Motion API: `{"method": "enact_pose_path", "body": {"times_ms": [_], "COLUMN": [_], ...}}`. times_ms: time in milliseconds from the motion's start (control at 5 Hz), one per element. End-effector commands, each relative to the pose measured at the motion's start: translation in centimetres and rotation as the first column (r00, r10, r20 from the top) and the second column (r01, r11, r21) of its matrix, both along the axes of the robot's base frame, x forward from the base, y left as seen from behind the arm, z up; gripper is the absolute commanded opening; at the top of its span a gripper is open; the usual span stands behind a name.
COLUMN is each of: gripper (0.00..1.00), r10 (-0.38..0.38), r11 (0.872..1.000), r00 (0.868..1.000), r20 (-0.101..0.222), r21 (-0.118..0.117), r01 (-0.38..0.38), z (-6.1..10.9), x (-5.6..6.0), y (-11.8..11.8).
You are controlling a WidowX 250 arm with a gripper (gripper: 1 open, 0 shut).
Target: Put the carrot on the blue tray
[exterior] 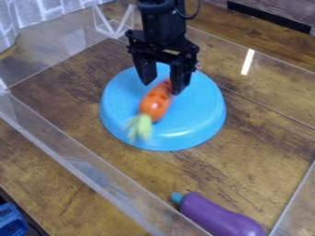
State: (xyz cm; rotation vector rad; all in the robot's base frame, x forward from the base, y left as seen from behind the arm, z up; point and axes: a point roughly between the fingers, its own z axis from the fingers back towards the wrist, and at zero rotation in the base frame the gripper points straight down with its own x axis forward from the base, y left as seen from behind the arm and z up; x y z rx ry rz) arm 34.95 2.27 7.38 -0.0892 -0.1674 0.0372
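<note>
The orange carrot (155,100) lies on the blue tray (204,112), its pale green leafy top (139,127) blurred and pointing toward the tray's front-left rim. My black gripper (163,83) hangs just above the carrot's orange end, pointing nearly straight down. Its two fingers are spread apart and nothing is between them; the carrot sits free below them.
A purple eggplant toy (222,217) lies near the front right of the wooden tabletop (74,92). Clear plastic walls (55,138) fence the work area on the left and front.
</note>
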Motion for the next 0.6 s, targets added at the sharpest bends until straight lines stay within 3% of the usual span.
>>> {"method": "enact_pose_path", "body": {"times_ms": [0,200,400], "gripper": [1.00,1.00,1.00], "r10": [0.008,-0.001,0.033], "r11": [1.000,0.999,0.999], "r00": [1.000,1.000,0.999], "r20": [0.028,0.022,0.027], "r21": [0.013,0.032,0.030], "r01": [-0.008,0.000,-0.034], "z": [0.31,-0.60,0.16], "x": [0.58,0.96,0.78], "y": [0.18,-0.39,0.60]}}
